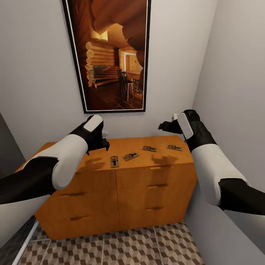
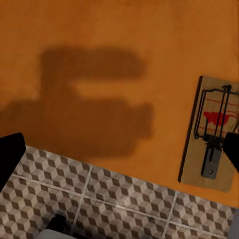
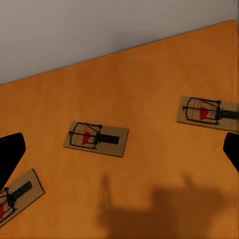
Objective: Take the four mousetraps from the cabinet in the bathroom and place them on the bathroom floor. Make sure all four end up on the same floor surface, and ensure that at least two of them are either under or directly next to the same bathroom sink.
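Several mousetraps lie in a row on top of the orange-brown cabinet (image 1: 154, 184): one (image 1: 115, 161) nearest my left arm, then another (image 1: 131, 156), another (image 1: 149, 148) and the last (image 1: 174, 147) at the right end. My left gripper (image 1: 104, 142) hovers open over the cabinet top just left of the row. In the left wrist view a mousetrap (image 2: 211, 132) lies beside one fingertip (image 2: 231, 149). My right gripper (image 1: 164, 126) hangs open above the right-hand traps. The right wrist view looks down on three mousetraps (image 3: 96, 139), (image 3: 206, 112), (image 3: 15, 196). The patterned bathroom floor (image 1: 121, 246) lies in front of the cabinet.
The cabinet fills a narrow alcove. A grey wall (image 1: 235, 73) stands close on the right and a dark panel (image 1: 7, 147) on the left. A large framed picture (image 1: 110, 55) hangs on the back wall above it.
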Available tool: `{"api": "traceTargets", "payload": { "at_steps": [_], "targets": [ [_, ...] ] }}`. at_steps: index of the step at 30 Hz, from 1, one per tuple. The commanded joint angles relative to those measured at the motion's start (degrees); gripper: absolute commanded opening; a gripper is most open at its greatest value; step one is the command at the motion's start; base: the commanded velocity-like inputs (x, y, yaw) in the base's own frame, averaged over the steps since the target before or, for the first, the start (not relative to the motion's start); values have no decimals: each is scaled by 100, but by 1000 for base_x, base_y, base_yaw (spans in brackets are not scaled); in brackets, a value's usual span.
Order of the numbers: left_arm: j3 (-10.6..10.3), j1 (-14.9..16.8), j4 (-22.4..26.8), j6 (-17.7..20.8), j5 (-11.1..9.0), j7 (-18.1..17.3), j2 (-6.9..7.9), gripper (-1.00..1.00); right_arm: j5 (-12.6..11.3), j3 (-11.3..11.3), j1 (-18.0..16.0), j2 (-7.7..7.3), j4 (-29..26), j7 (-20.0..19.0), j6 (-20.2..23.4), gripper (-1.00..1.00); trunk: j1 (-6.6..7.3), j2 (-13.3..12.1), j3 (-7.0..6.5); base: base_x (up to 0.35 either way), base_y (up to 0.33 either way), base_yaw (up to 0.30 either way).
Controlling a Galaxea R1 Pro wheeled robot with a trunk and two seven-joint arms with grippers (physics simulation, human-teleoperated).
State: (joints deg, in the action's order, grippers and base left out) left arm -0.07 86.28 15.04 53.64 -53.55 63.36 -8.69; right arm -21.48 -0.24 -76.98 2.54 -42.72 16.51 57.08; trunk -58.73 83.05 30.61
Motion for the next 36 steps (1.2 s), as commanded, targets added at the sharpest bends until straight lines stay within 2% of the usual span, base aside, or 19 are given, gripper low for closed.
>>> {"api": "traceTargets", "payload": {
  "at_steps": [1, 10, 30, 36],
  "targets": [
    [-14, 3, 8, 30, -39, 49, -1, 100, -58, -2, -3, 1, -4, 54, 14, 100, 0, 3, 6, 5, -164, 0],
    [-53, 3, -17, 40, -50, 13, 19, 100, -55, -2, 0, 1, -2, 51, 2, 100, 0, 3, 6, 33, -151, 0],
    [-60, -23, -36, 48, -52, 1, 26, 100, -32, 2, 86, 8, -87, 19, -21, 100, 0, 3, 6, 2, -9, -2],
    [-58, -24, -36, 49, -57, 1, 25, 100, -32, 3, 87, 27, -81, 19, -22, 100, 0, 3, 6, 0, 0, -155]
  ]
}}
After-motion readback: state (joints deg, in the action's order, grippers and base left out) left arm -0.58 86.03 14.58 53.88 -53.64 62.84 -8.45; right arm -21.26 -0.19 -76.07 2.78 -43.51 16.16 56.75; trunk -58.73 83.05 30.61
